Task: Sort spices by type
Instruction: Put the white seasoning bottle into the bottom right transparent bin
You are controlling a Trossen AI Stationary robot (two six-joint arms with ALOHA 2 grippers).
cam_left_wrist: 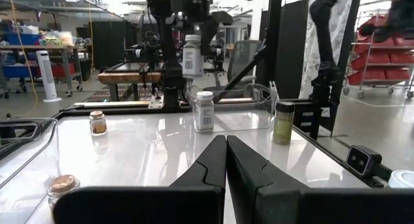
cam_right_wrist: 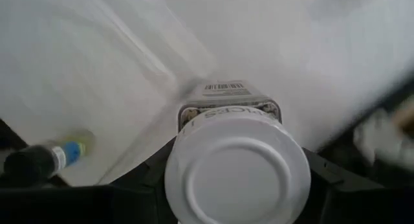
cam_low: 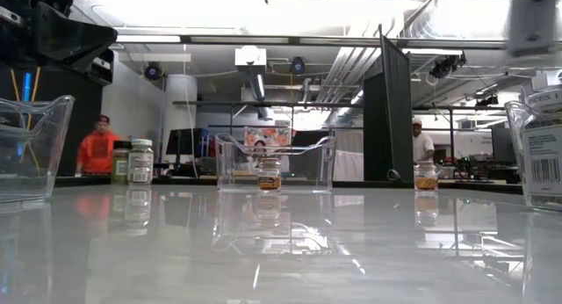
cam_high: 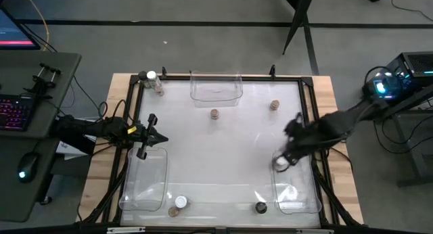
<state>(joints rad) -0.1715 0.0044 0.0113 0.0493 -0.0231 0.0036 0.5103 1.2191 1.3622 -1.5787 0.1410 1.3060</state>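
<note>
One glossy white table point(cam_high: 223, 146) in a workshop — three bins, nine jars visible; right gripper point(cam_right_wrist: 233, 185) grasps a white-lidded jar point(cam_right_wrist: 234, 166) — left gripper point(cam_left_wrist: 226, 160) clenched, empty.

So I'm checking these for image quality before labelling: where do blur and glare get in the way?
Right wrist view: background smeared by motion, only the white-lidded jar in the right claw reads sharply. Low view: glossy table mirrors the jars and ceiling lights, upper right corner blurred. High view: glare streaks across the tabletop. Left wrist view: fairly sharp, shut left claw.
</note>
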